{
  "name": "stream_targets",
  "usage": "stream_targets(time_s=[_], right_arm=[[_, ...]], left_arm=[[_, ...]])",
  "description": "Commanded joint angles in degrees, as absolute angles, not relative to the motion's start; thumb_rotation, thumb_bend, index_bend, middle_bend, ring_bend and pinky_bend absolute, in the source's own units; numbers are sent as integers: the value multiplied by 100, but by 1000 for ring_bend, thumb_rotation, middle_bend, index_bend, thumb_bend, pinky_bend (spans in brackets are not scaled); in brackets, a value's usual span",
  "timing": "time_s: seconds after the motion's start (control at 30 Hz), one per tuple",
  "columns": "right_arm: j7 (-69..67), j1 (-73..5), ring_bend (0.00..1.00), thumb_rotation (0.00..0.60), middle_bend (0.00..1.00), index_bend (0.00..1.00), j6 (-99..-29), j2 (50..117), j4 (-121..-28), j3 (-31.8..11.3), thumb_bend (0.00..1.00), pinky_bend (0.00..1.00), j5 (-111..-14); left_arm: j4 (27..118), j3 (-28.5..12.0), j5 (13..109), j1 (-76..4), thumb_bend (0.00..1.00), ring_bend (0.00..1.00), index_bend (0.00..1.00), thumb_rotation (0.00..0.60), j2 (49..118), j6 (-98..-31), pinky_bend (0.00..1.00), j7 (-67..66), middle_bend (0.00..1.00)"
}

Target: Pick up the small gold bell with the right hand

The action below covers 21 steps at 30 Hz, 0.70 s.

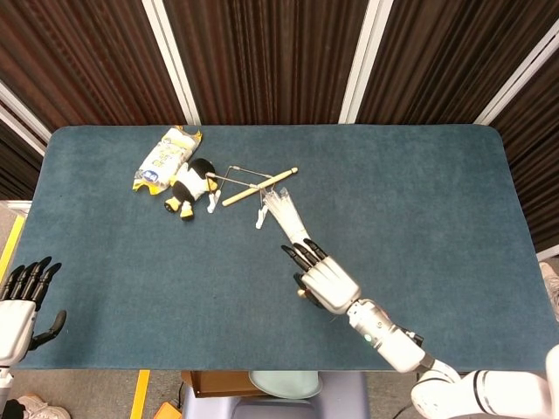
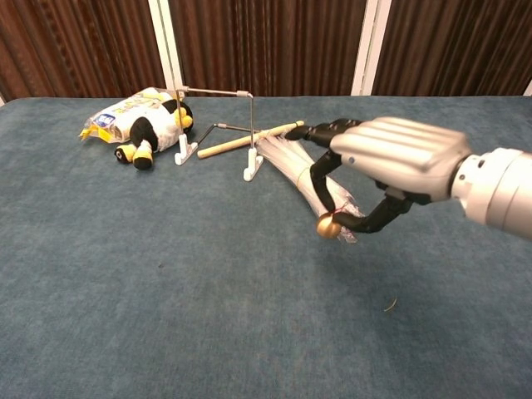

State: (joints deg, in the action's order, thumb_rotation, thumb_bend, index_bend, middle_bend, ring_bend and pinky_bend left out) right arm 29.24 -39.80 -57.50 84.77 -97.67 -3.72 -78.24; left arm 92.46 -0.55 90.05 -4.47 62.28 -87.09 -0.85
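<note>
— On the blue felt table (image 2: 125, 274), where is the small gold metal bell (image 2: 327, 226) being held?

— Near the front edge, pinched in the right hand (image 2: 391, 166), clear of the felt. The lift is being carried out; a steady grip is needed next.

One gold bell (image 2: 327, 226), one toy penguin (image 1: 189, 185), one snack bag (image 1: 161, 157), one wooden stick (image 1: 258, 187), two robot hands (image 1: 328, 284)
</note>
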Motion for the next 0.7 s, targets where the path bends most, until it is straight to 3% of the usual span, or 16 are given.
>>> stream_targets(time_s=[0.03,0.7], right_arm=[[2934,-3971,0,600,102,769,-5683,8597,-9597,-304,525,0,-7783],[3219,-3968,0,600,103,716,-5367,9022,-8959,-121,525,0,-7456]], left_arm=[[9157,-70,9073,-417,406,0,63,600,6286,-8815,0,-71,0],[9088,-54,9085,-451,405,0,63,600,6318,-8750,0,-27,0]])
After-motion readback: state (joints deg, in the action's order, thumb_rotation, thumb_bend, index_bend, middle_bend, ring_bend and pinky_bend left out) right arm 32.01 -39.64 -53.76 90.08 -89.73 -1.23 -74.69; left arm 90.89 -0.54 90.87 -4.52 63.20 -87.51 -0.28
